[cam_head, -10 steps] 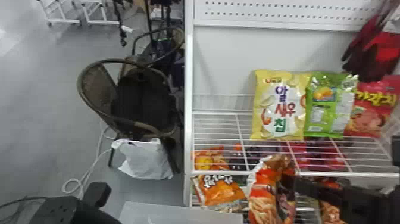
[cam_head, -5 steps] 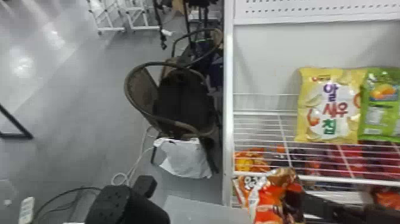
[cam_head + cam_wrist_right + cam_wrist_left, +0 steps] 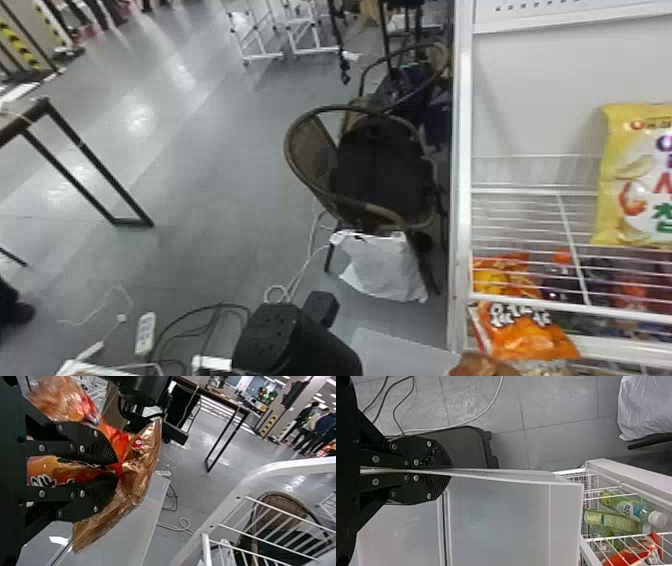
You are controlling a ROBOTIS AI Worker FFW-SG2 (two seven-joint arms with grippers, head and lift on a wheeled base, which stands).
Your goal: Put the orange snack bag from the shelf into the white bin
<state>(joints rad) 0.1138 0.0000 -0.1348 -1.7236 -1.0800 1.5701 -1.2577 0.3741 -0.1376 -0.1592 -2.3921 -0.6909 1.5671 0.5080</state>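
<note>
Orange snack bag [image 3: 139, 469]: pinched in the right gripper [image 3: 118, 470], gold foil end flaring beyond it.
White bin [image 3: 502, 522]: just to the bag's left, rim clamped in the left gripper [image 3: 450, 472].
Coming move: likely leftward, then release.
Views: right wrist shows the pinch; head, apparently the bag's brown edge.

Between the jaws of the right gripper [image 3: 118, 469], the pinched middle of the orange snack bag [image 3: 139, 471] is hidden; to one side of the jaws its end is blurred and cut off. Behind the jaws and bag, part of the white bin [image 3: 115, 534] is covered, and the edge crops the rest. Beyond the jaws, the white rack [image 3: 233, 506] is cropped, its bars partly masking a chair [image 3: 291, 504]. A yellow bag [image 3: 612, 175] is cropped too.
</note>
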